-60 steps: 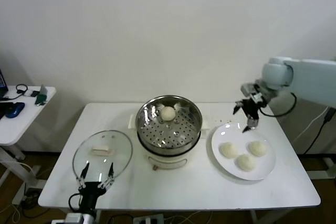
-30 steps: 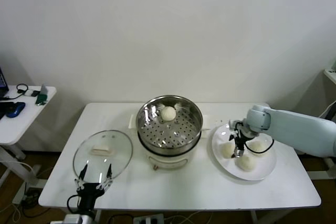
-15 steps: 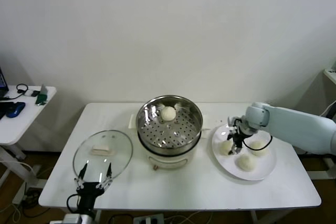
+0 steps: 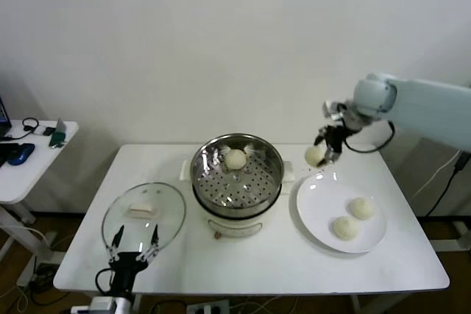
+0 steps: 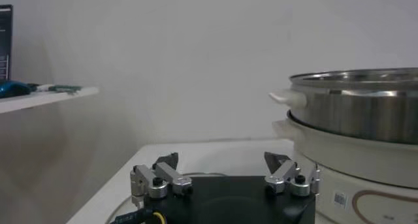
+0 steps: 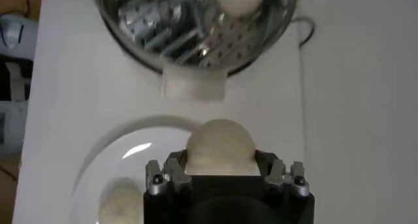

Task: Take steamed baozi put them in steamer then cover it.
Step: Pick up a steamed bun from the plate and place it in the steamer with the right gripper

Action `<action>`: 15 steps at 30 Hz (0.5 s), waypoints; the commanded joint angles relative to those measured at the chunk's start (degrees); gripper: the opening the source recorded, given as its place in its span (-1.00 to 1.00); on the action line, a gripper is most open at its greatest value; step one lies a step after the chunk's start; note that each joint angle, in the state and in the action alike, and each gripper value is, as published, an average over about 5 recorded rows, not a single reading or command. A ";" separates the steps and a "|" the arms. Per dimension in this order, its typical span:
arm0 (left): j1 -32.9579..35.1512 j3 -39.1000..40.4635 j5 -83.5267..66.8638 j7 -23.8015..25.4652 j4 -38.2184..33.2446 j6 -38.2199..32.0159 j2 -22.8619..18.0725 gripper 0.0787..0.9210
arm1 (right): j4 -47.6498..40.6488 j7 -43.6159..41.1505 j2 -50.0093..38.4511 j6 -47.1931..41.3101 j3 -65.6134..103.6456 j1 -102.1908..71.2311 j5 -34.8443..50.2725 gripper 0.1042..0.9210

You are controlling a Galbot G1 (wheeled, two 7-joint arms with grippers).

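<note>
My right gripper (image 4: 324,151) is shut on a cream-white baozi (image 4: 315,155), holding it in the air above the far edge of the white plate (image 4: 316,215), to the right of the steamer (image 4: 237,174). In the right wrist view that baozi (image 6: 220,147) sits between the fingers, the steamer (image 6: 189,19) beyond it. One baozi (image 4: 235,159) lies in the steel steamer basket; two more baozi (image 4: 360,208) (image 4: 343,227) rest on the plate. The glass cover (image 4: 143,213) lies flat at the table's front left. My left gripper (image 4: 134,245) stands open by the cover's near edge.
The steamer sits on a cream pot base (image 4: 235,222) mid-table. A small side table (image 4: 26,156) with a blue mouse and cables stands to the left. In the left wrist view the pot (image 5: 356,130) rises to one side.
My right gripper closed on a baozi on the plate and lifted it up and away toward the back; the plate holds two now. The left arm has not moved.
</note>
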 commanded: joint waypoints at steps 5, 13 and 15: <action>-0.12 0.09 -0.03 0.07 -1.33 0.44 -0.15 0.77 | 3.47 6.68 19.34 -6.61 7.49 0.45 12.70 0.45; -0.23 -0.47 0.16 0.13 -1.59 0.69 -0.22 0.77 | -6.04 7.68 27.59 -6.15 7.01 -11.44 7.52 0.45; -0.17 -0.59 0.13 0.11 -1.44 0.65 -0.20 0.77 | -8.65 7.62 28.95 -5.75 6.84 -13.87 5.77 0.45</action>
